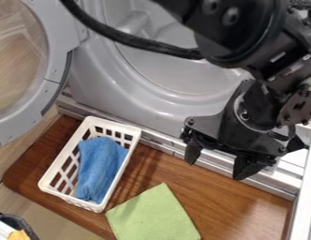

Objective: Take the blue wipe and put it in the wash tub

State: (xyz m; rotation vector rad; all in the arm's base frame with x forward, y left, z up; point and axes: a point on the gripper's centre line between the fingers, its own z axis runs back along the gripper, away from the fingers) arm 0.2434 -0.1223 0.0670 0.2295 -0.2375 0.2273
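Note:
The black gripper [215, 168] hangs at the right, over the back of the wooden board and in front of the machine's opening. Its two fingers stand apart, so it is open, with nothing between them. To its left, the blue wipe [100, 166] lies crumpled lengthwise inside a white slotted basket [50, 167], a clear distance from the gripper. The wash tub [174, 70] is the grey round opening behind, partly covered by the arm and its cable.
A green cloth [154, 216] lies flat on the wooden board [230, 206], right of the basket. The round machine door [53, 77] stands open at the left. A dark container with something yellow inside shows at the bottom left corner.

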